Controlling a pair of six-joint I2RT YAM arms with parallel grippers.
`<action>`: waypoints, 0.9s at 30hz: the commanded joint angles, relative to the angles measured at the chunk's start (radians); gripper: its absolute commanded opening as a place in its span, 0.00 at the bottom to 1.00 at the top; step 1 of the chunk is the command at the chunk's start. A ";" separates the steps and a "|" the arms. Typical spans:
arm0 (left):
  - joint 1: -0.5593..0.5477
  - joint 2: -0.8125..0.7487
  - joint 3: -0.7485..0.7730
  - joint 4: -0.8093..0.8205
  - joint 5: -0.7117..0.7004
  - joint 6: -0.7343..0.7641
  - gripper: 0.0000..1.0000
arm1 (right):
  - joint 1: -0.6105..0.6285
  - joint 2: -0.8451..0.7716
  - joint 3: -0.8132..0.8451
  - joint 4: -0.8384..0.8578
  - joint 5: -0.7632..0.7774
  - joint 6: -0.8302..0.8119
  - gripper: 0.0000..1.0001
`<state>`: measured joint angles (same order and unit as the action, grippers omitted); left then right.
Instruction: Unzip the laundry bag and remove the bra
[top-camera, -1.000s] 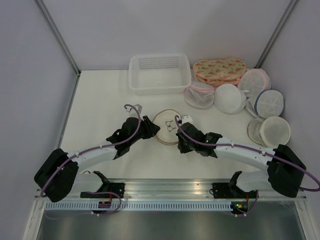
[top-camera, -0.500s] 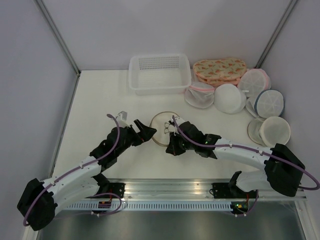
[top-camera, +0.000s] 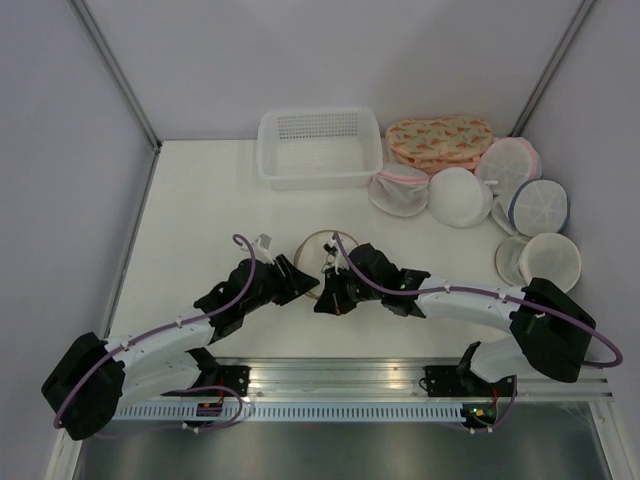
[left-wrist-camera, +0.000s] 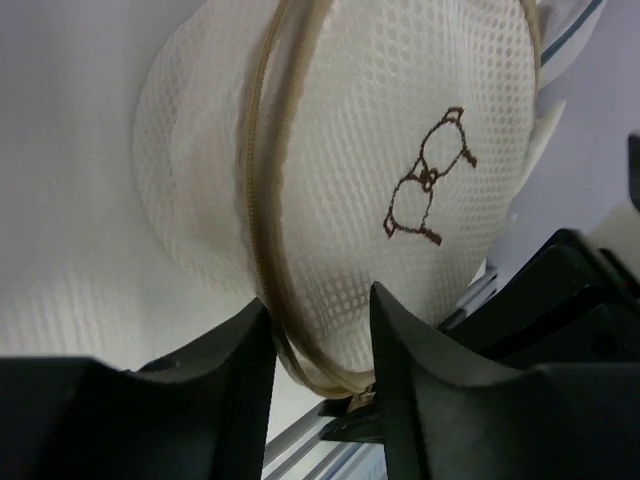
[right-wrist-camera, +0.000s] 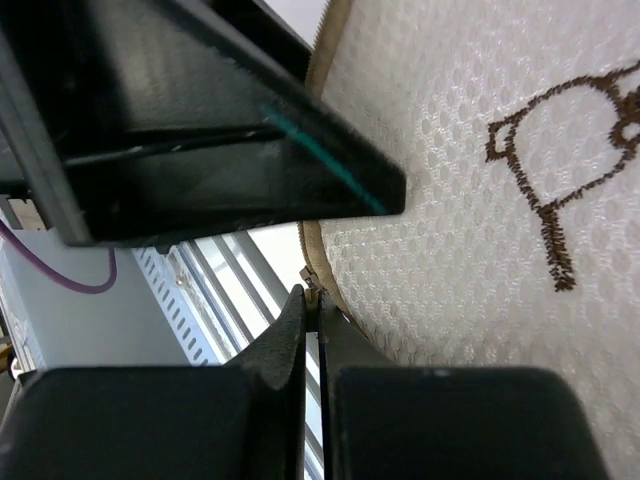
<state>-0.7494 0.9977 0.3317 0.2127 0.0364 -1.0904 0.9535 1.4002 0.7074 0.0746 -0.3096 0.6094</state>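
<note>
laundry bag (top-camera: 322, 250) tilted up at front centre, bra unseen, left gripper (left-wrist-camera: 320, 305) jaws parted astride the tan rim (left-wrist-camera: 262, 200), right gripper (right-wrist-camera: 312, 295) pinched shut at that rim (on the zip pull? can't tell), so if left doesn't clamp first the bag could just drag along unzipped

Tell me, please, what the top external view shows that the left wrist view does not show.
Only the top external view shows the white basket, the floral pouch, and the left arm and right arm whole. Only the left wrist view shows the laundry bag's mesh weave and the tan rim lying between the left gripper's fingers. Both show the laundry bag and its brown glasses motif.
</note>
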 joint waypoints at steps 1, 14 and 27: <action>-0.005 0.005 0.023 0.079 0.016 -0.017 0.42 | 0.017 0.006 0.020 0.027 0.004 -0.010 0.01; -0.004 -0.027 0.040 -0.012 -0.069 0.044 0.02 | 0.031 -0.050 0.119 -0.564 0.597 -0.043 0.01; -0.004 -0.073 0.073 -0.084 -0.101 0.089 0.89 | 0.028 -0.023 0.138 -0.676 0.757 0.003 0.00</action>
<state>-0.7547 0.9813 0.3630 0.1799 -0.0101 -1.0447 0.9855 1.3628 0.8188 -0.4824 0.3050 0.5850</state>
